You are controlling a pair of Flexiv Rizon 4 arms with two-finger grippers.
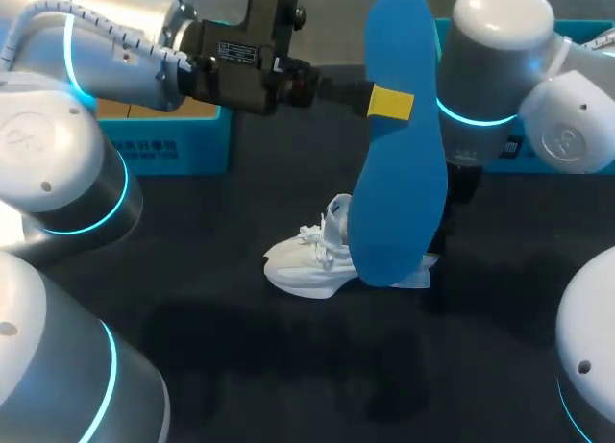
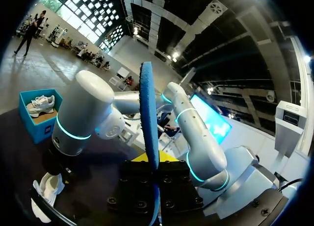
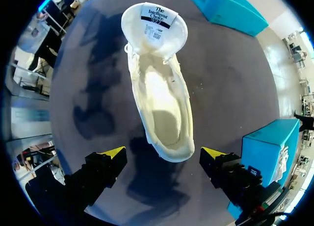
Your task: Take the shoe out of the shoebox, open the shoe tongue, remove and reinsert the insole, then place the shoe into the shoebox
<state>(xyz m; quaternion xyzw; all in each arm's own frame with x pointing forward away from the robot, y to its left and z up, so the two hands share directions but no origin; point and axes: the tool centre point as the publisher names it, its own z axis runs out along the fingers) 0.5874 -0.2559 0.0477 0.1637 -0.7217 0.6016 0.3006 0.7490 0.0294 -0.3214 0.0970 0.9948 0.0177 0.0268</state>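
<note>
High over the table hangs a blue insole (image 1: 399, 174), upright, with my left gripper (image 1: 389, 104) shut on its middle. In the left wrist view the insole (image 2: 148, 123) stands edge-on between the fingers of that gripper (image 2: 150, 160). Below it the white shoe (image 1: 312, 265) lies on the dark table, and the insole hides its heel in the head view. In the right wrist view the shoe (image 3: 164, 103) has its tongue (image 3: 154, 25) folded back and its inside bare. My right gripper (image 3: 162, 153) hangs open over the heel, one finger on each side, touching nothing.
A blue shoebox (image 1: 168, 140) stands at the back left, and another (image 1: 586, 30) at the back right behind my right arm. The left wrist view shows a second white shoe in that box (image 2: 41, 108). Both boxes (image 3: 228, 10) (image 3: 270, 142) flank the shoe.
</note>
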